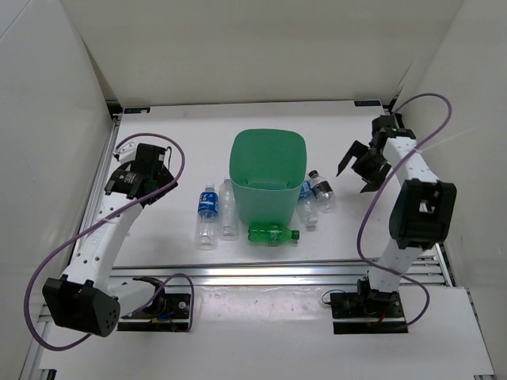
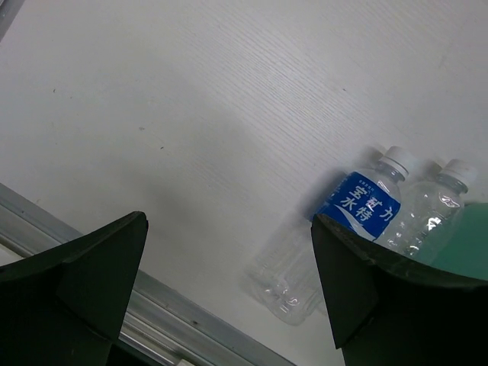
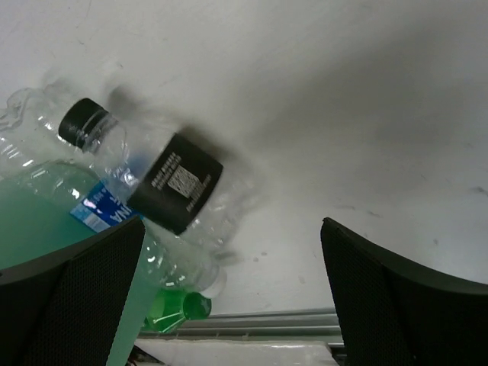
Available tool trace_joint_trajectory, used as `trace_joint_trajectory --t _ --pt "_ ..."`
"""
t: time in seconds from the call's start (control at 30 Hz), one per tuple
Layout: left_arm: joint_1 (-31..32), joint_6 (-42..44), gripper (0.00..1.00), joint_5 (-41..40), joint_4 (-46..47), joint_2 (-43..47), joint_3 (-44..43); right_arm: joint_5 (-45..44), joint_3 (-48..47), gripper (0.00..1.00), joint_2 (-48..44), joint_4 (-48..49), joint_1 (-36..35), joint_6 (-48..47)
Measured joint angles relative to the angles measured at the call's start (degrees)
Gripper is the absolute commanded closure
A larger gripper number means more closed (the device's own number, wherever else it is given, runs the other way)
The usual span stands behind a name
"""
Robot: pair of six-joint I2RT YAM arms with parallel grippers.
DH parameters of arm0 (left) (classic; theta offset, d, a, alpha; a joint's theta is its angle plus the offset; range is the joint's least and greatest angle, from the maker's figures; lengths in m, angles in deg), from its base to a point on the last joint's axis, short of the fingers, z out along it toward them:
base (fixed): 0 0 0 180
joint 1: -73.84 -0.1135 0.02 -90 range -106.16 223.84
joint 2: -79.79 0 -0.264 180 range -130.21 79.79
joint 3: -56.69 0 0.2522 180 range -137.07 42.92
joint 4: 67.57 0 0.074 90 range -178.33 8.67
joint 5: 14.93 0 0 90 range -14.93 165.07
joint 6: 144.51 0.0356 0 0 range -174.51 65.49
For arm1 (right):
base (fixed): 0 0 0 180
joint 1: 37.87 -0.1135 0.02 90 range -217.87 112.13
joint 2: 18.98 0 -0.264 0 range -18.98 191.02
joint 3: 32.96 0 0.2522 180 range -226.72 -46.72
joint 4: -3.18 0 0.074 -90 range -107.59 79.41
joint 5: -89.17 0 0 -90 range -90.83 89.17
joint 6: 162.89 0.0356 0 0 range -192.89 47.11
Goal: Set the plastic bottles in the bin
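Right, the left gripper [image 2: 229, 225] hangs wide open, holding nothing. Two bottles [image 1: 207, 215] lie left of the bin [image 1: 269, 204], a green bottle [image 1: 273, 234] lies in front of it, and two more bottles [image 1: 308, 206] lie to its right. The right gripper [image 3: 232, 225] is spread apart, also holding nothing.

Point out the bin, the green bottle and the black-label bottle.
bin [image 1: 265, 207]: overhead view, front wall.
green bottle [image 1: 272, 234]: overhead view, mid-body.
black-label bottle [image 3: 174, 183]: right wrist view, on its label.
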Motion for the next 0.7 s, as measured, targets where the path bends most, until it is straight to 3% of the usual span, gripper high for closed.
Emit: trace_joint_trajectory --t 0.3,0.53,0.7 --pt "0.1 1.6 0.00 -0.1 1.4 -2.3 -0.5 4.0 -11.6 0.00 16.3 2.4 -7.5 -4.8" --pt "0.1 1.9 0.00 -0.8 0.9 -3.8 -2.0 4.7 -12.6 0.00 18.6 3.2 -10.1 -5.9" --pt "0.1 1.9 0.00 -0.9 0.2 -5.0 -2.6 3.3 -8.6 0.12 18.6 3.3 -9.9 -5.9"
